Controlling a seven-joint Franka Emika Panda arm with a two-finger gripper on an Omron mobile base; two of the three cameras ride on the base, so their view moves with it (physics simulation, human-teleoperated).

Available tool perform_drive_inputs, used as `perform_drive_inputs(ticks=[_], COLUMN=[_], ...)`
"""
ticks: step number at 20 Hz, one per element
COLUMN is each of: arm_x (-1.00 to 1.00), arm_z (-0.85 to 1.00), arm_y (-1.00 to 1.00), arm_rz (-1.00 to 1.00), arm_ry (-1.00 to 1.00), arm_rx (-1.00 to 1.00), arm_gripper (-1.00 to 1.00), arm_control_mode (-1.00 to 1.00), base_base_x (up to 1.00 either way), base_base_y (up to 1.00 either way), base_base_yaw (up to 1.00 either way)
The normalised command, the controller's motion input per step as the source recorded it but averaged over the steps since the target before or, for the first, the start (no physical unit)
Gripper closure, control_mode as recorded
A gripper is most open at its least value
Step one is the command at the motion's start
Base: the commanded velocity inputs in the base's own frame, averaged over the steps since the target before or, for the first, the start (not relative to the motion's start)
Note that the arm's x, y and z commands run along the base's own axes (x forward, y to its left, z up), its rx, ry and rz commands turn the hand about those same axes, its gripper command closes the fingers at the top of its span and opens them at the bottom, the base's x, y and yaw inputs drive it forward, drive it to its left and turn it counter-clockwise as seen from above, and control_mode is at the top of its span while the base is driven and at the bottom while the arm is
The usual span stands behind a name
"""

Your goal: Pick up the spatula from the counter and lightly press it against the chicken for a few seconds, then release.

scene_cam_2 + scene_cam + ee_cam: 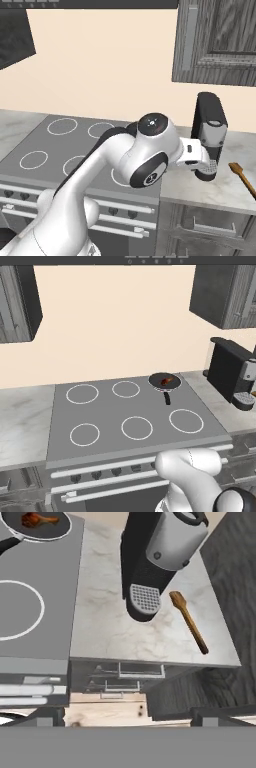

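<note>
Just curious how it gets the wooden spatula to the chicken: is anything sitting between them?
Yes. The coffee machine stands on the counter between the spatula and the pan holding the chicken. The spatula would probably have to pass in front of or over it.

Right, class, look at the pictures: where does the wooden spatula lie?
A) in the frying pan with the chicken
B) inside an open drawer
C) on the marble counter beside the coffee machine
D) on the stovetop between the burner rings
C: the wooden spatula lies flat on the marble counter, just beside the coffee machine.
</note>
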Motion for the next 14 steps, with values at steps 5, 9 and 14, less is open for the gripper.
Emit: perform_drive_inputs(ticks=[5,9,14], arm_x=[0.18,0.08,0.00], arm_z=[-0.01,-0.12,-0.20], arm_y=[-0.20,-0.22,-0.24], arm_rz=[0.00,0.00,0.00], arm_ry=[0.07,0.06,0.03], arm_rx=[0.00,0.00,0.00], arm_gripper=[-1.00,-1.00,-1.00], arm_control_mode=[-1.00,-1.00,-1.00], base_base_x=[0.00,0.00,0.00], base_base_y=[0.00,0.00,0.00], base_base_yaw=[0.00,0.00,0.00])
